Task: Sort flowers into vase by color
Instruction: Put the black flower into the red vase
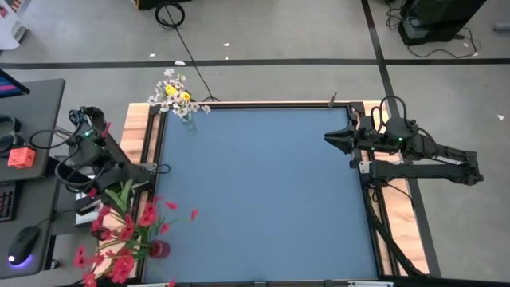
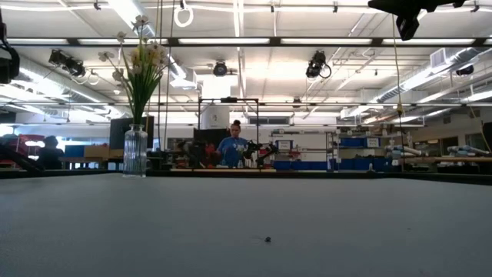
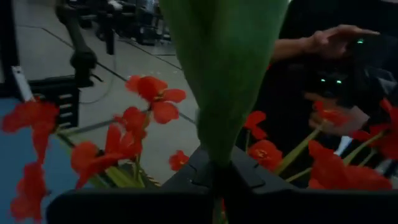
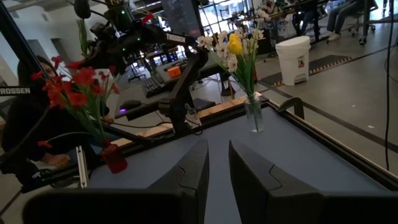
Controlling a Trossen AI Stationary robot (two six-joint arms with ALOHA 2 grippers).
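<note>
My left gripper point(image 1: 126, 182) is at the table's left edge, just above a bunch of red-blossomed sprigs point(image 1: 119, 239) standing in a small red vase point(image 1: 159, 249). It is shut on a green sprig. A clear glass vase point(image 2: 135, 151) with white and yellow flowers point(image 1: 177, 94) stands at the far left corner. My right gripper point(image 1: 331, 137) waits over the right side of the table, its fingers point(image 4: 193, 171) a narrow gap apart and touching nothing. A dark bud shows above the red bunch. My left gripper point(image 3: 217, 180) pinches a broad green leaf point(image 3: 221, 93) of a sprig between its two fingers. The leaf runs on past the fingertips, lengthwise along them. The sprig is clear of the table, among the red blossoms point(image 3: 152, 93). Its stem end is hidden by the fingers.
A person sits beyond the left edge, one hand point(image 3: 336, 40) close behind the red bunch. A desk with a mouse point(image 1: 24, 237) and an orange box point(image 1: 21, 157) is also on that side. A wooden rim point(image 1: 147, 135) frames the blue table top point(image 1: 263, 191). Single red blossoms point(image 1: 194, 214) overhang it.
</note>
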